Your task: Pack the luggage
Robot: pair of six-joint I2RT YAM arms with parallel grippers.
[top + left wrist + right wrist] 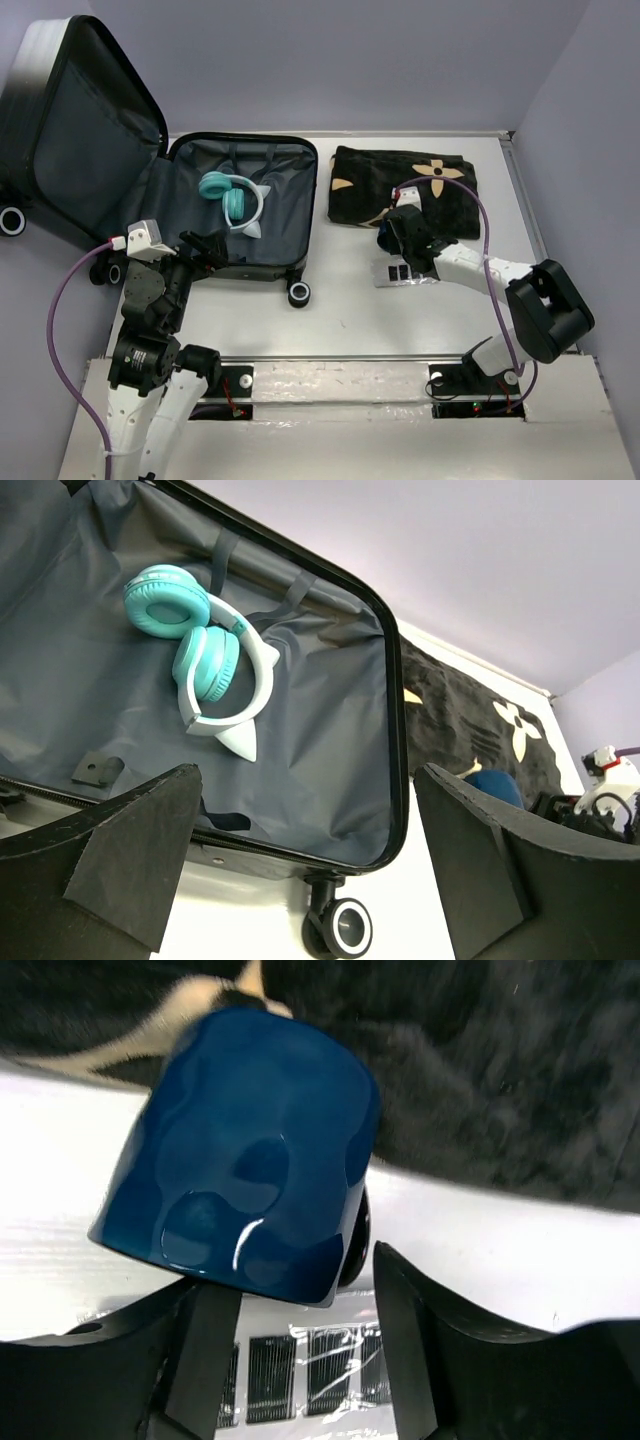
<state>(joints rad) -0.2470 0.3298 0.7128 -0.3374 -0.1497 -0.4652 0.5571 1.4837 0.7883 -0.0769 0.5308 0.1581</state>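
Note:
The luggage [292, 215] lies open on the left of the table, its lid [80, 140] tilted up at the far left. Teal headphones [232, 197] rest on its grey lining [320, 730]. My left gripper [210, 250] hovers open over the case's near edge, nothing between its fingers [150, 840]. In the right wrist view a glossy dark blue object [240, 1150] sits just past my right gripper [300, 1275], its near edge over the left finger. The jaws stand apart, and the table shows between them. The same blue object [495, 785] shows in the left wrist view.
A folded black blanket with tan flowers [440, 205] lies at the back right, right behind the blue object. A clear packet with black strips [400, 273] lies under the right gripper. A caster wheel [298, 293] sticks out at the case's near corner. Walls enclose the table.

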